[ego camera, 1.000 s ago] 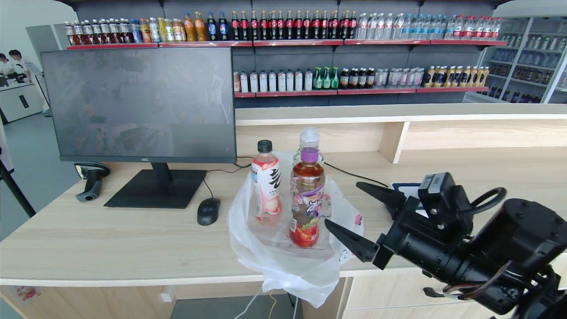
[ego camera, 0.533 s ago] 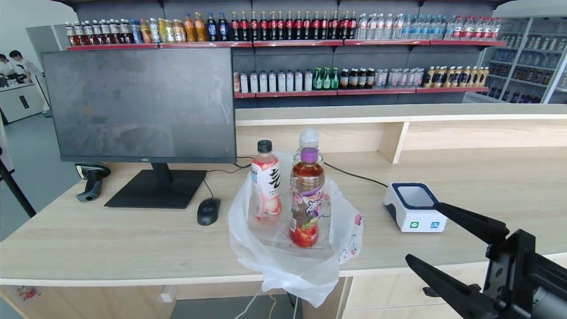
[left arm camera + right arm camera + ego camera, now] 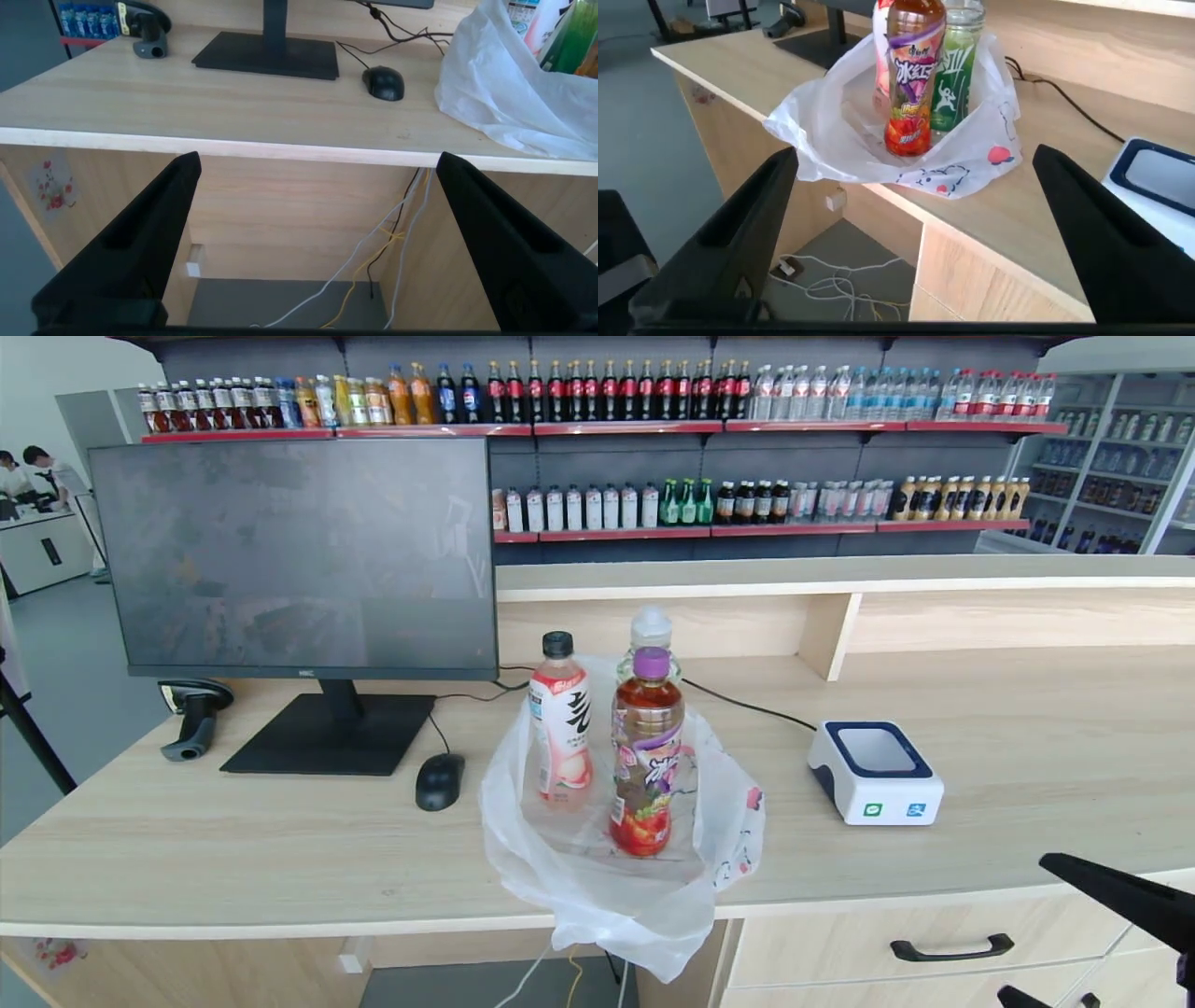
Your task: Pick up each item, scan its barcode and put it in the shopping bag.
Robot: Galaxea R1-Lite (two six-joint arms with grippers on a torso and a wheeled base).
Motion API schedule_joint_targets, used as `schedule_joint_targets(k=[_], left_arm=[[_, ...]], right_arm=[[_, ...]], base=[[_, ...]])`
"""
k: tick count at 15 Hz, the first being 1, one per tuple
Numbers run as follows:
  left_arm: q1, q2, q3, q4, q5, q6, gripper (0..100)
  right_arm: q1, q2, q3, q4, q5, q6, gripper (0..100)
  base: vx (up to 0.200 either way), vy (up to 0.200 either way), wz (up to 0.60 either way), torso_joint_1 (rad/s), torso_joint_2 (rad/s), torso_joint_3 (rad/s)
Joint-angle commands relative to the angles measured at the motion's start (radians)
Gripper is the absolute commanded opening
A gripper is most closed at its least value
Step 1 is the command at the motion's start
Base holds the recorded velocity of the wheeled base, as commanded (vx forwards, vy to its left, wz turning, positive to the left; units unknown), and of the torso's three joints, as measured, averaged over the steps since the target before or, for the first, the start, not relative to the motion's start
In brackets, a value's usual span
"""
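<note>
We are seeing the left gripper and right gripper both with jaws spread wide and empty, three bottles standing inside the shopping bag on the counter ahead of the right jaws, likely full, heavy, slick-sided, best gripped mid-body.

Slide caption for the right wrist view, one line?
Open right gripper faces three bottles upright in the shopping bag on the counter, scanner nearby.
</note>
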Motion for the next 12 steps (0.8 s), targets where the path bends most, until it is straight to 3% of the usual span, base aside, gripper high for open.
schedule_joint_targets(k=[1, 5, 6, 11, 12], left_arm=[[0.000, 0.000, 0.000, -0.001, 0.000, -0.001, 100], [0.000, 0.000, 0.000, -0.001, 0.002, -0.004, 100], [0.000, 0.000, 0.000, -0.001, 0.002, -0.005, 100], [0.000, 0.000, 0.000, -0.001, 0.000, -0.005, 100], [0.000, 0.000, 0.000, -0.001, 0.000, -0.005, 100]], right_arm=[[-0.040, -0.313, 0.006, 0.254, 0.000, 0.001, 100], [-0.184, -0.780, 0.006, 0.804, 0.000, -0.029, 100], [-0.192, -0.833, -0.007, 0.877, 0.000, -0.030, 100], [-0.212, -0.840, 0.001, 0.849, -0.094, -0.052, 100], [-0.212, -0.849, 0.006, 0.869, -0.160, -0.049, 100]], base=[[0.000, 0.000, 0.00, 0.000, 0.00, 0.000], [0.000, 0.000, 0.00, 0.000, 0.00, 0.000], [0.000, 0.000, 0.00, 0.000, 0.00, 0.000], [0.000, 0.000, 0.00, 0.000, 0.00, 0.000], [0.000, 0.000, 0.00, 0.000, 0.00, 0.000]])
